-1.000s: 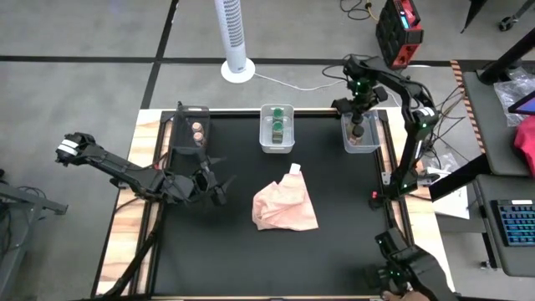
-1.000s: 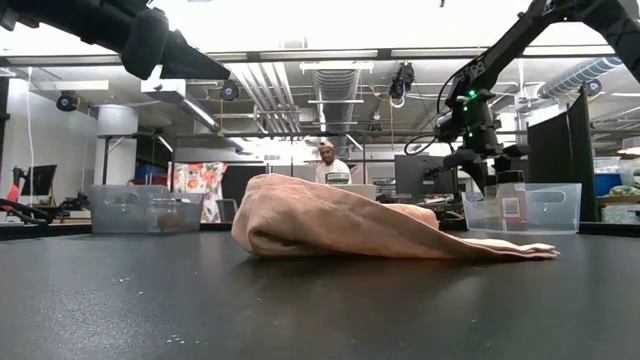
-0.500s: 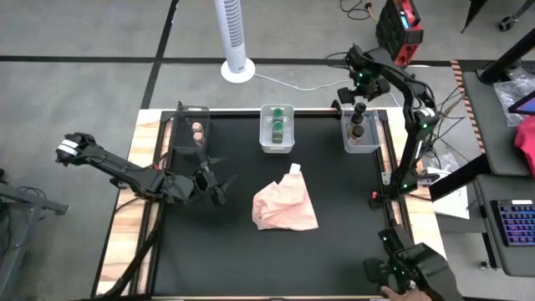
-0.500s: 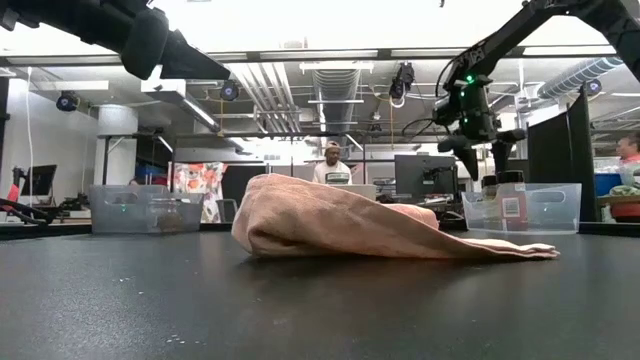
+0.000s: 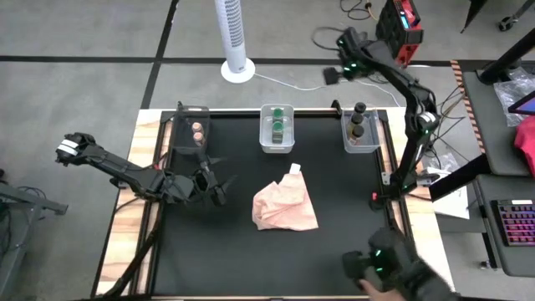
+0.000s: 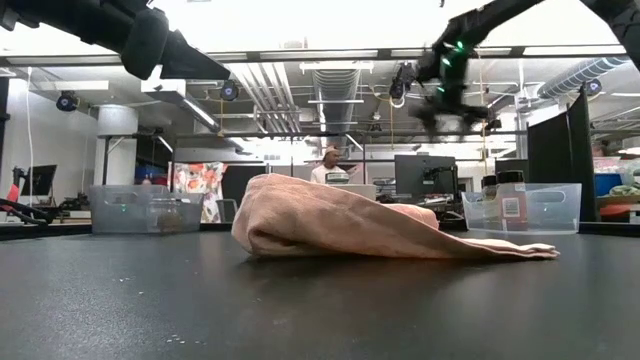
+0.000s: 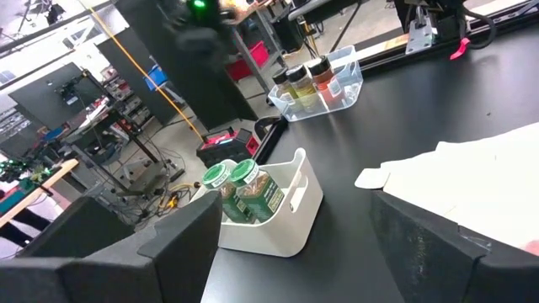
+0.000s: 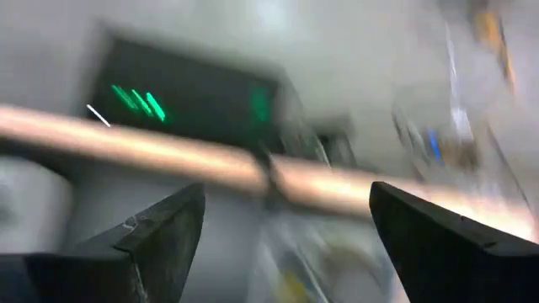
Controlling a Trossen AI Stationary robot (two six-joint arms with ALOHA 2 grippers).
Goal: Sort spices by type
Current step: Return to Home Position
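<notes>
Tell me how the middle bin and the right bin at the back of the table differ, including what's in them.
The middle bin holds green-lidded jars; the right bin holds dark-lidded jars. In the left wrist view the middle bin's walls look milky white with a handle cut-out, while the right bin's walls are clear. Both stand along the far edge of the table, with their jars upright.

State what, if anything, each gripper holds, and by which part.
Nothing is held. The left gripper hangs open over the left side of the table; the right gripper is open beyond its far edge, with nothing between its fingers.
</notes>
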